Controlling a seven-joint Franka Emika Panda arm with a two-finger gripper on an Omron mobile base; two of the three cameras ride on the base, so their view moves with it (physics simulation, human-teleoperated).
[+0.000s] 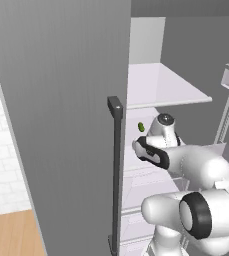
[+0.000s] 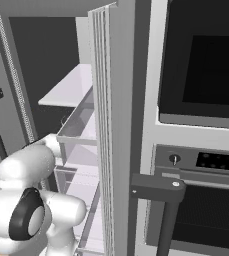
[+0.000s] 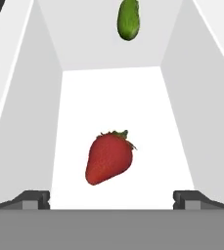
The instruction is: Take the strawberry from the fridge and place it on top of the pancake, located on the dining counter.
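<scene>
Fridge doors: I count two. The closed one (image 1: 61,125) fills the left base view from 9 o'clock to centre; the other (image 2: 113,130) stands swung out, edge-on, in the right base view.
Bar handles: two. One dark vertical bar (image 1: 116,170) runs down the closed door; a second (image 2: 158,192) juts from the open door at about 5 o'clock.
Shelves: I see one white shelf (image 1: 161,87) high in the fridge, at 1 o'clock in the left base view, with clear door bins (image 2: 78,130) below it in the right base view.
Strawberry: one (image 3: 109,158), red with a green cap, lying on the white floor of the fridge compartment, just below centre in the hand view.
Green fruit: one (image 3: 128,18), small and oval, at 12 o'clock in the hand view, well apart from the strawberry towards the back wall.
Gripper: one (image 3: 111,200); I have its two dark tips spread wide, at 7 and 5 o'clock, holding nothing. The strawberry sits between them and a little ahead, touching neither.
Surface: plain white compartment floor and walls (image 3: 30,107).
Room: white brick wall (image 1: 1,150) and a corner of light wood floor (image 1: 11,235) at 8 o'clock in the left base view; a black-fronted wall oven (image 2: 206,75) at 2 o'clock in the right base view.
</scene>
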